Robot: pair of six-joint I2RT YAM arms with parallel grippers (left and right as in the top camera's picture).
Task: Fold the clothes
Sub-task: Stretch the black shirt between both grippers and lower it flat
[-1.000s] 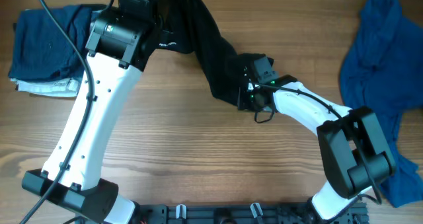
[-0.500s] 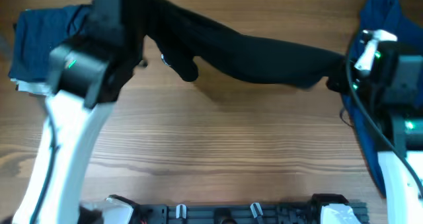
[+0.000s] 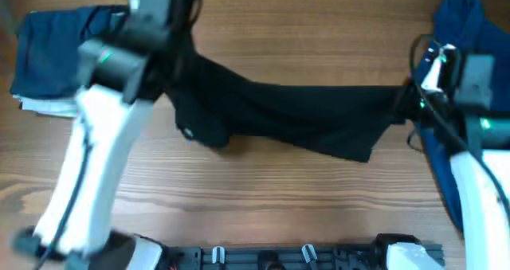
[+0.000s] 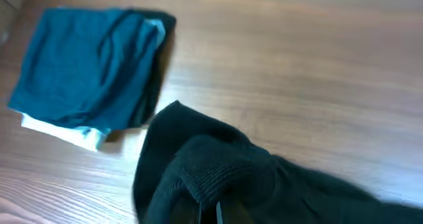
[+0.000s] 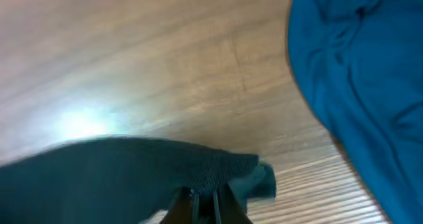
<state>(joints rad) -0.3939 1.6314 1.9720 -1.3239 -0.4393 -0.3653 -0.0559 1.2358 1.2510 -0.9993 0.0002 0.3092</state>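
Left gripper (image 4: 218, 213) and right gripper (image 5: 201, 203) are each clamping one end of the long black fabric shirt (image 3: 303, 115), spanning it across mid-table. Open wooden table (image 3: 279, 210) is showing toward the near edge. Crumpled royal-blue garment (image 3: 466, 39) is crowding the right end. Fingertips are showing cropped and blurred.

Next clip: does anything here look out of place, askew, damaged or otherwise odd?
Nothing damaged or spilled. The black shirt hangs stretched between the left gripper and right gripper, its lower edge sagging unevenly. The blue garment lies crumpled at the right side of the table, partly under the right arm.
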